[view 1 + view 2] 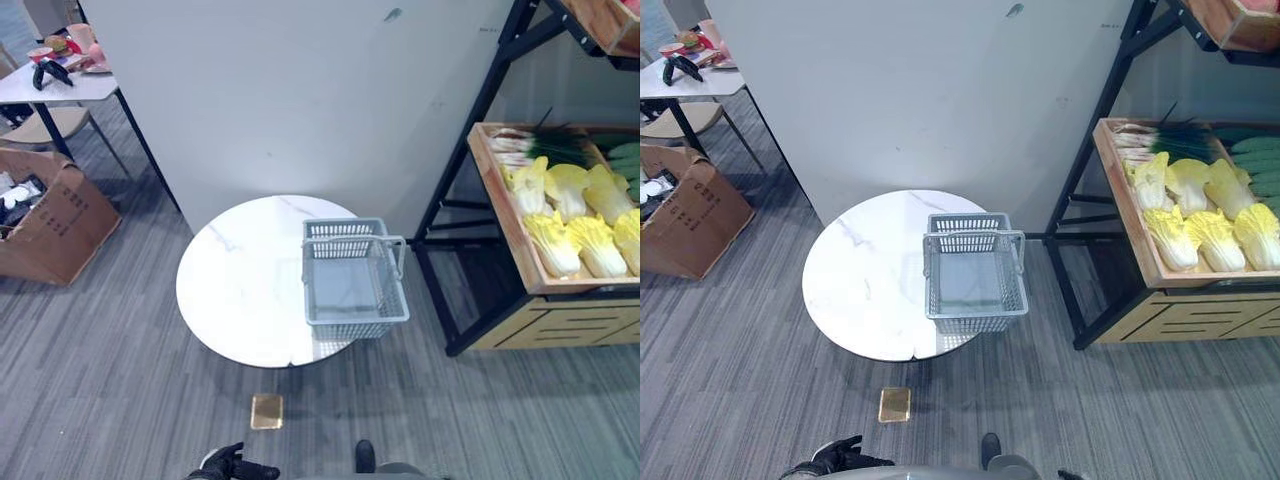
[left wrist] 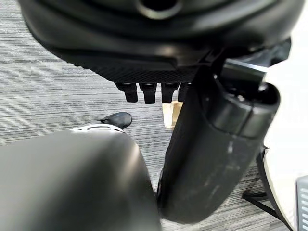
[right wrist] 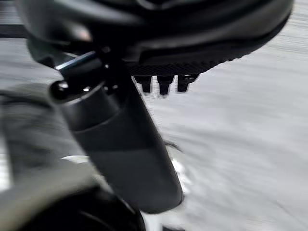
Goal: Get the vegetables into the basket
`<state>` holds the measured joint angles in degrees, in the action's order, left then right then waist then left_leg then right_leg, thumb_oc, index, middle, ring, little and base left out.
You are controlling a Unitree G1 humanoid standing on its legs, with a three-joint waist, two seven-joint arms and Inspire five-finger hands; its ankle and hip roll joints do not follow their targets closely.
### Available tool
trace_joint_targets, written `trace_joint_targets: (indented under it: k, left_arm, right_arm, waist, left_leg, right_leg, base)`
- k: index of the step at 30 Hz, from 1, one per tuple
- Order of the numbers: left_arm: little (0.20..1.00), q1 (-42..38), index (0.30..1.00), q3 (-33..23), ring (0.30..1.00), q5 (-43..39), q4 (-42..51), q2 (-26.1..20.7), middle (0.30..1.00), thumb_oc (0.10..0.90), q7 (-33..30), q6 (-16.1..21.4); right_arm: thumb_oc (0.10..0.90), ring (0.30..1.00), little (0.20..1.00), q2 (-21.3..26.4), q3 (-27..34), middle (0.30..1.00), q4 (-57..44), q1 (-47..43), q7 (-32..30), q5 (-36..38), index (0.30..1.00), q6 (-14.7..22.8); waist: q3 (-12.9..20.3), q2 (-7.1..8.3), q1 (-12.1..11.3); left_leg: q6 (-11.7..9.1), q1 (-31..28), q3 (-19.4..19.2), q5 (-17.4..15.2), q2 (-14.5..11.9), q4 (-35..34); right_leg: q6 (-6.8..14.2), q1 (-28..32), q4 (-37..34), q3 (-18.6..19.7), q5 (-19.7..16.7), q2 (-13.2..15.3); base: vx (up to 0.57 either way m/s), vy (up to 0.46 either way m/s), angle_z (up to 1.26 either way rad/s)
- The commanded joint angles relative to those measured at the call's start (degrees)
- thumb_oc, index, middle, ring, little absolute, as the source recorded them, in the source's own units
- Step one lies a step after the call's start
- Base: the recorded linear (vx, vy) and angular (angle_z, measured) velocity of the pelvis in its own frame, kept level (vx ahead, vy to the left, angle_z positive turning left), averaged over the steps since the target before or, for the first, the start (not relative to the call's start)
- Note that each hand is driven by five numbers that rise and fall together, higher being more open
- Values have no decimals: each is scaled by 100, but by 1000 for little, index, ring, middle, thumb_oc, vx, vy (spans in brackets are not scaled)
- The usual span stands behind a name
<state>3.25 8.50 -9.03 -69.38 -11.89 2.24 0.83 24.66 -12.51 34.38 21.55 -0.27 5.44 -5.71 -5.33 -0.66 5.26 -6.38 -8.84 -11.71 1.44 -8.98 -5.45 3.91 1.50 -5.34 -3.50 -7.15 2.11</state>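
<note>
An empty grey plastic basket [image 1: 345,238] with its handle raised stands on the right part of a round white table [image 1: 240,290]. To the right, a wooden crate [image 1: 508,225] on a black shelf rack holds several pale yellow cabbages [image 1: 570,235], green onions [image 1: 540,150] and cucumbers [image 1: 625,155]. My left hand [image 2: 216,154] hangs low beside the table, above the floor, with its fingers relaxed and nothing in it. My right hand [image 3: 125,144] also hangs over the carpet, open and holding nothing. Both hands are far from the crate and the basket.
A grey partition wall [image 1: 300,100] rises behind the table. The black rack frame [image 1: 450,200] stands between table and crate. A cardboard box [image 1: 55,215] and a second table [image 1: 60,88] with small items sit far left. A small gold plate [image 1: 266,411] lies on the carpet.
</note>
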Motion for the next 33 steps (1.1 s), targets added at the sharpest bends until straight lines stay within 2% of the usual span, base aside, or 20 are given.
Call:
trace_joint_targets:
  k: [1,3,8,16,23,33]
  left_arm:
    - [1000,-288,1000,213,1000,265,-472,106,1000,900,-107,31]
    - [1000,-283,1000,203,1000,301,-451,152,1000,900,-138,20]
    - [1000,-269,1000,214,1000,332,-416,187,1000,900,-170,2]
    - [1000,-216,1000,331,1000,310,-352,197,1000,900,-177,-22]
    - [1000,-173,1000,408,1000,257,-305,125,1000,900,-159,-50]
    - [1000,-176,1000,592,1000,87,-264,-4,1000,900,-134,-48]
  right_arm:
    - [900,1000,1000,-231,498,1000,-1090,-1576,-91,-20,1000,1044]
    - [900,1000,1000,0,624,1000,-1898,-1727,-125,-225,1000,1135]
    - [900,1000,1000,260,686,1000,-2932,-2107,-92,-351,1000,1235]
    - [900,1000,1000,569,322,1000,-3516,-3123,-77,-585,1000,1245]
    - [900,1000,1000,901,-207,1000,-3209,-4122,-60,-769,1000,1116]
    - [900,1000,1000,1349,-972,1000,-1866,-5733,-145,-656,1000,930]
  waist:
    - [-170,135,-69]
    - [-157,127,-104]
    - [-149,117,-199]
    - [-141,153,-419]
    - [-172,227,-614]
    - [-308,427,-1043]
  left_leg:
    - [-70,-14,-75,-12,295,45]
    - [-72,-17,-58,-6,290,45]
    - [-79,-17,1,8,276,45]
    - [-83,-1,100,6,255,45]
    - [-94,36,202,15,252,45]
    - [-138,375,512,130,250,45]
  right_leg:
    - [626,691,34,-5,733,291]
    - [617,704,34,-28,738,286]
    - [600,727,34,-89,752,288]
    - [595,763,34,-181,772,302]
    - [589,783,34,-283,780,301]
    - [585,647,34,-552,751,305]
  base:
    - [3,-10,-11]
    - [-4,-14,-7]
    - [0,-2,10]
    - [2,-7,10]
    - [3,-2,4]
    - [-16,-9,16]
